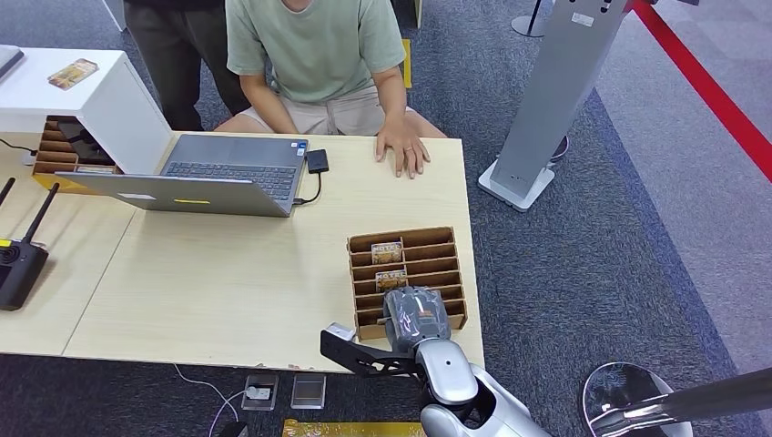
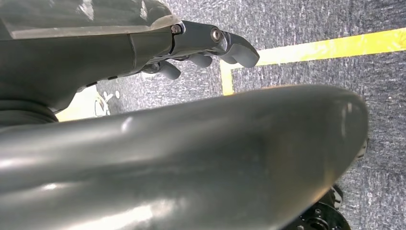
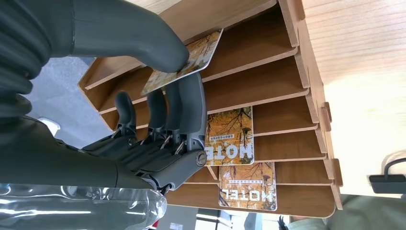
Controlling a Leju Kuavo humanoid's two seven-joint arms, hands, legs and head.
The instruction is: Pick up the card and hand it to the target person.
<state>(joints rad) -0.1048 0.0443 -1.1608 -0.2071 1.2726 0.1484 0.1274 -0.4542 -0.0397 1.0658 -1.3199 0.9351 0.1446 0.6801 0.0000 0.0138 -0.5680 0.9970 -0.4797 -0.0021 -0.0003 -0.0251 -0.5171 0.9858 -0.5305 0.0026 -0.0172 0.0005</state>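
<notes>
I am seeing even, bright indoor light in the head view, with the table (image 1: pixel 228 273) throwing only soft shadows and a glare spot shining on the right arm (image 1: pixel 451 373). In the left wrist view a blurred dark body part is reflecting pale streaks. In the right wrist view the table is washing out pale beyond the wooden rack (image 3: pixel 287 91).

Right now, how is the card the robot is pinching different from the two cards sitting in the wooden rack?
The pinched card sits tilted between the right hand's thumb and fingers; the two racked cards rest in their slots, untouched. Its print is mostly hidden by the thumb; theirs plainly reads HOTEL. All share the same orange, tree-patterned design.
</notes>
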